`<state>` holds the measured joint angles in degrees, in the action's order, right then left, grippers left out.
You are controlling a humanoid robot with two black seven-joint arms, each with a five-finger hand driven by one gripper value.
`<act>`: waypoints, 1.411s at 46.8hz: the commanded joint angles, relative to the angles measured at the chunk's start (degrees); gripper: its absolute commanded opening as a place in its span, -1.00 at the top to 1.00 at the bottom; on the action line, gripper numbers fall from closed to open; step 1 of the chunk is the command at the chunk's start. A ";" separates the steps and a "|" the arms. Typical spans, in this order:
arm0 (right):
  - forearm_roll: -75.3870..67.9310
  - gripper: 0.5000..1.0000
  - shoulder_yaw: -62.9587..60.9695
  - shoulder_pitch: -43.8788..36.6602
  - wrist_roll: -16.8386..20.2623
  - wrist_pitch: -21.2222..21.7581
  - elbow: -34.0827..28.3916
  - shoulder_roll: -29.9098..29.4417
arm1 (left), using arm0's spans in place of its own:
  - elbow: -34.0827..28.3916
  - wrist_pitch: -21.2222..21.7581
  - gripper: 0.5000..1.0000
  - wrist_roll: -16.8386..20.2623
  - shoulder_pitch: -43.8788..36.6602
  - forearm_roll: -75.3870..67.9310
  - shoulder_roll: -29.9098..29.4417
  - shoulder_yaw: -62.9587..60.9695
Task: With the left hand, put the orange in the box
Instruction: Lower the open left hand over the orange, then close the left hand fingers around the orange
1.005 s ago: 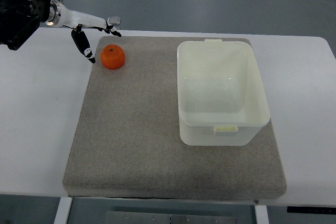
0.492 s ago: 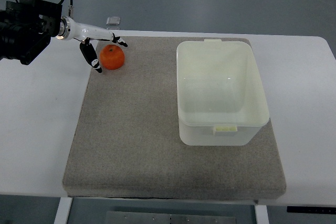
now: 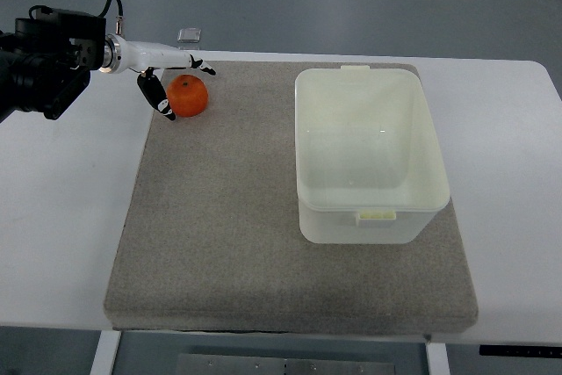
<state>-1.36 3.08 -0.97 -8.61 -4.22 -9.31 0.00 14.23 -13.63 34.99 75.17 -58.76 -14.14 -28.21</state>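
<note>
Top view, read left to right. At the far left edge sits the black housing of the left arm [image 3: 39, 59], with a white forearm section running right from it along the rear edge of the work area. The left hand [image 3: 171, 76] is at the rear left corner of the grey mat [image 3: 228, 243]. Its fingers [image 3: 161, 98] are spread: one dark-tipped digit reaches down along the left side of the orange [image 3: 187, 96], and others extend over the rear of the fruit. Whether any digit actually touches the orange cannot be told; they bracket it closely but are not clamped on it. The orange rests on the mat near that rear left corner, well apart from the box [image 3: 372, 154]. A small clear item [image 3: 189, 36] shows just beyond the white table's rear edge, behind the hand; its identity cannot be made out. The box, a pale translucent container, stands upright on the right half of the mat, open-topped, with nothing visible inside.
</note>
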 commanded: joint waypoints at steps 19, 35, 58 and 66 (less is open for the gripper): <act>-0.04 -0.70 0.00 0.00 0.00 0.00 0.00 0.00 | 0.01 1.24 -0.98 0.01 -1.87 1.28 0.43 0.08; -0.04 -0.70 0.00 0.00 0.00 0.00 0.00 0.00 | 0.01 4.23 -0.96 0.01 -2.66 1.19 0.70 -0.09; 0.04 -0.70 0.00 0.00 0.00 0.00 0.00 0.00 | -0.69 4.32 -0.21 0.01 -2.66 0.93 0.87 -0.27; -0.04 -0.70 0.00 0.00 0.00 0.00 0.00 0.00 | -1.31 4.32 1.00 0.01 -2.75 0.93 0.87 -0.27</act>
<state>-1.36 3.08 -0.97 -8.61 -4.22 -9.31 0.00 13.00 -9.31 35.01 72.49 -57.77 -13.28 -28.42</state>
